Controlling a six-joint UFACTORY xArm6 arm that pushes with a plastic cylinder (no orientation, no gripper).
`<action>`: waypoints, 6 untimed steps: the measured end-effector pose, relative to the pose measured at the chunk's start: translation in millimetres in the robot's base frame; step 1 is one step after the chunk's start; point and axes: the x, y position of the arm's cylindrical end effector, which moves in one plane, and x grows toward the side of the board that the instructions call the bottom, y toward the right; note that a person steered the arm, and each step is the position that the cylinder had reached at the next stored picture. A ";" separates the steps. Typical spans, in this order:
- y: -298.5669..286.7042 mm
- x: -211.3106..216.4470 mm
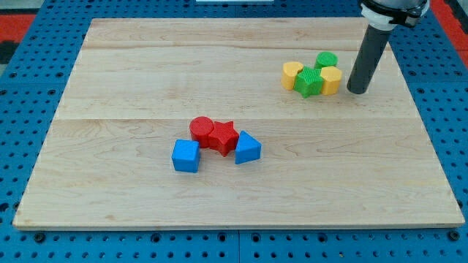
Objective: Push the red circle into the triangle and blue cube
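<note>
The red circle (201, 129) lies near the board's middle, touching the red star (223, 136) on its right. The blue cube (186, 155) sits just below and left of the red circle. The blue triangle (247, 148) sits right of the red star, touching it. My tip (357, 90) is far off at the view's upper right, just right of a cluster of yellow and green blocks, well away from the red circle.
At the upper right a cluster holds a yellow block (292, 74), a green star (309, 82), a yellow hexagon (330, 80) and a green circle (326, 60). The wooden board (110, 109) lies on a blue perforated surface.
</note>
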 end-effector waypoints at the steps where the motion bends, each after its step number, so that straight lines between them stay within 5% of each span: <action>1: 1.6 10.9; 3: -33.5 84.1; 5: -136.1 92.8; 6: -138.8 92.8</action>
